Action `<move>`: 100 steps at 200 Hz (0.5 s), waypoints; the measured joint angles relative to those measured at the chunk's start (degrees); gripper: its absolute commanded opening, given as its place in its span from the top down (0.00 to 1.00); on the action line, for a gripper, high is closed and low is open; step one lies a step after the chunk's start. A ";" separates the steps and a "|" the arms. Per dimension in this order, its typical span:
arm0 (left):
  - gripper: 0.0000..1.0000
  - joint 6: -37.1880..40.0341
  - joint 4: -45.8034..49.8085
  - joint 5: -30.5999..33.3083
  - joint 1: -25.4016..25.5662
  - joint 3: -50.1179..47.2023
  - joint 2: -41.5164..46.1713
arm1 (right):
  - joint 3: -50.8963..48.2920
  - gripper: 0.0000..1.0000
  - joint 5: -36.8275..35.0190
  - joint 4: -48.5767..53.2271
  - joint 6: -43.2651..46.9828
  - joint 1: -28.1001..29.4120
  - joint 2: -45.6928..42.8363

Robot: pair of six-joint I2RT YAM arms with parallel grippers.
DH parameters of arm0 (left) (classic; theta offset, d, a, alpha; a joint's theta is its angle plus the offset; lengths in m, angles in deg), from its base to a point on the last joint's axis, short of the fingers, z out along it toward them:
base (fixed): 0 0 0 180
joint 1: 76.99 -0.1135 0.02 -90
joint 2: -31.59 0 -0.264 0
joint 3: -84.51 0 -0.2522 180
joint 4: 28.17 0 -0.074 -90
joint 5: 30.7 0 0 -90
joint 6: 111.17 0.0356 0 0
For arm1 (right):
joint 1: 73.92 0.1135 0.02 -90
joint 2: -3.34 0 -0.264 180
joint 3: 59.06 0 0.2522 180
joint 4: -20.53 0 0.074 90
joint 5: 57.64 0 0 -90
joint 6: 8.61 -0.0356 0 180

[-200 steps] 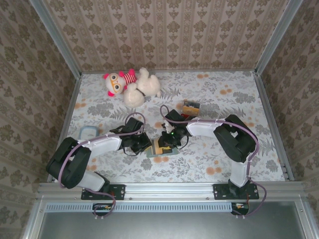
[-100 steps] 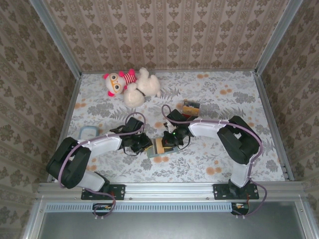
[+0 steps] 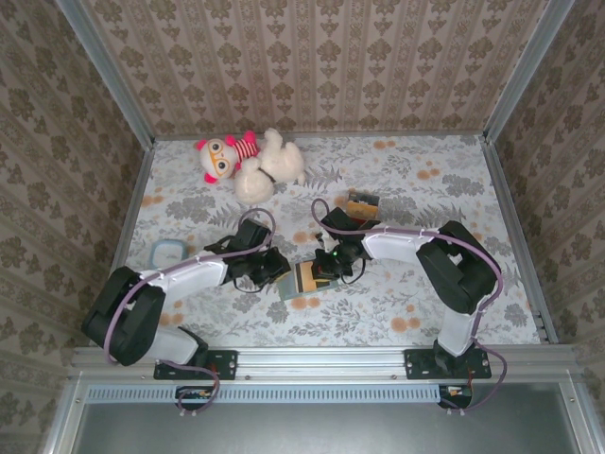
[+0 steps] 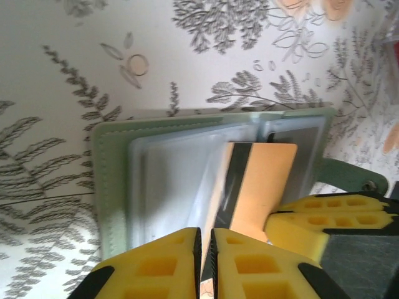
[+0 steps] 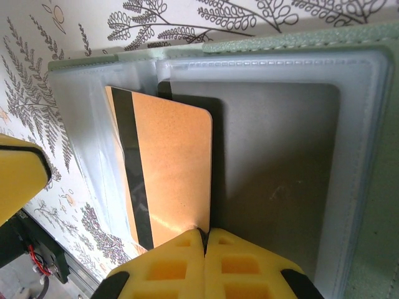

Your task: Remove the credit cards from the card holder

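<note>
**Mid-table, between the two arms: one card partly out, the rest not yet freed**

Near the middle of the flowered tablecloth (image 4: 62, 75), the card holder (image 4: 109, 187) lies opened flat like a booklet, with both arms bent over it. Judging by how things lie, the task is at an early stage. A tan card (image 5: 168, 168) sits askew on top of the clear sleeves (image 4: 168, 180), mostly free of its pocket but not yet lifted away. A dark card (image 5: 280, 174) is fully tucked behind its plastic window. No card lies loose on the cloth.

The right gripper (image 5: 204, 246) is pinched tight on the near corner of the tan card. The left gripper (image 4: 206, 240) is closed to a thin slit at the holder's near edge and is moving just above the holder, though exactly what lies between its pads is hard to tell.

The holder is soft, grey-green and stitched along its rim, with rounded corners. Its sleeves are cloudy, flexible plastic with ribbed seams. The tan card is stiff, faintly speckled, round-cornered and crossed by a black stripe. The dark card is matt grey and lightly scuffed.
</note>
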 measured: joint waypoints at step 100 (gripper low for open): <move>0.92 1.46 0.33 -1.46 1.57 3.10 -8.20 | 0.22 0.84 1.70 -0.46 0.61 -0.02 0.52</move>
